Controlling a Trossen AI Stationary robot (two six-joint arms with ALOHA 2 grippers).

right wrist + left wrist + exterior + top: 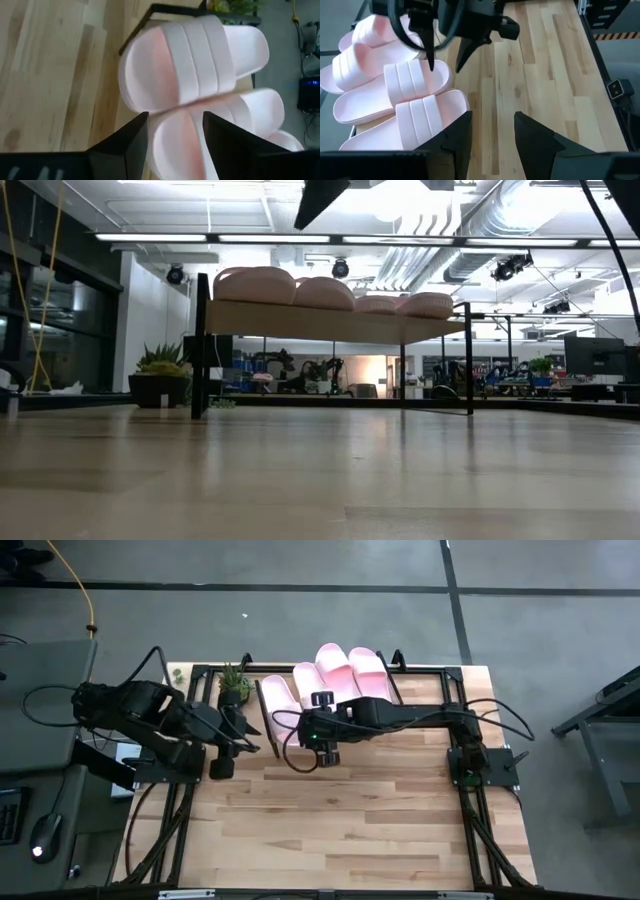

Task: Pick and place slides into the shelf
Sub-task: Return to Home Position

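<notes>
The near half of the bench [330,830] lies bare in front of me. Past it, at about 9 o'clock, my left hand [492,116] hangs over the wood with its fingers spread and nothing between them. Further in, near the middle of the bench, my right hand [175,115] hovers just short of the shelf. It is also open and empty, and its tips point down over the nearest pink sole.

At 12 o'clock the shelf [330,323] carries all four slides [333,665]. They lie side by side on the slanted board, touching or slightly overlapping, with their straps up. A small potted plant [235,683] stands just beside the frame at 11 o'clock.

I judge the slides to be light moulded foam, soft enough to give under a pinch and to spring back. The surface looks smooth, so a loose grip could slide off. If one needed resetting, I would take it across the wide ribbed strap, or pinch the edge of the sole at the heel. I would close gently, because a squeezed sole may flex and nudge the one next to it on the slope.
</notes>
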